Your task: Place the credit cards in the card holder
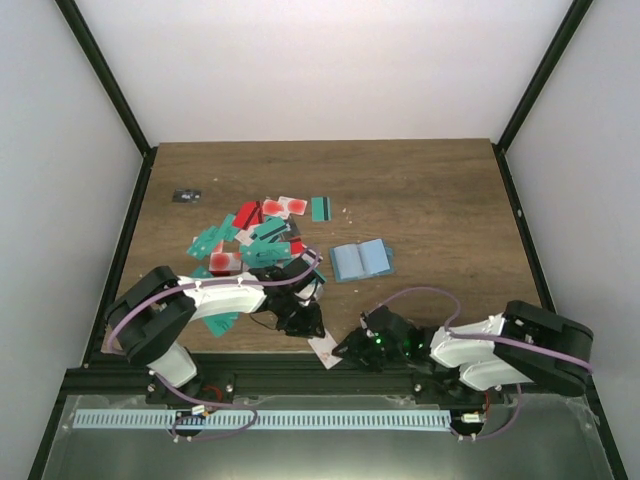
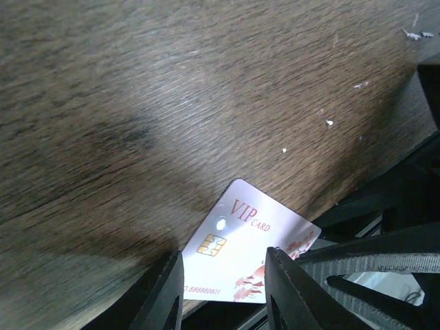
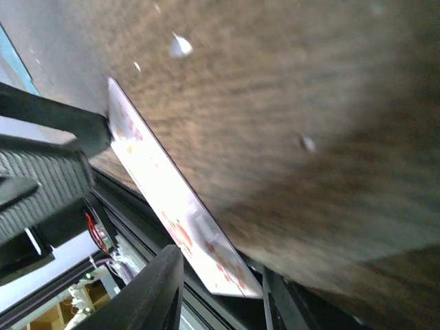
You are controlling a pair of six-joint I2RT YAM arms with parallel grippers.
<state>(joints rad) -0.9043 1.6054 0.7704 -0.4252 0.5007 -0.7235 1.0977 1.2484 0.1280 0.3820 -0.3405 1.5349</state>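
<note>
Bare table (image 1: 440, 200) right and far, credit cards (image 1: 255, 235) heaped left, card holder (image 1: 360, 260) open mid-table

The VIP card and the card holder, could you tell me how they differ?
The VIP card is white with red print; the card holder is blue. The VIP card is a single sheet at the table's near edge; the card holder lies open farther in. Both are flat rectangles.

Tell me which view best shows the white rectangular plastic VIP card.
Left wrist: the white rectangular plastic VIP card shows face-on, its gold chip and red lettering readable. Right wrist shows it nearly edge-on and blurred; the top view shows only a small pale speck.
</note>
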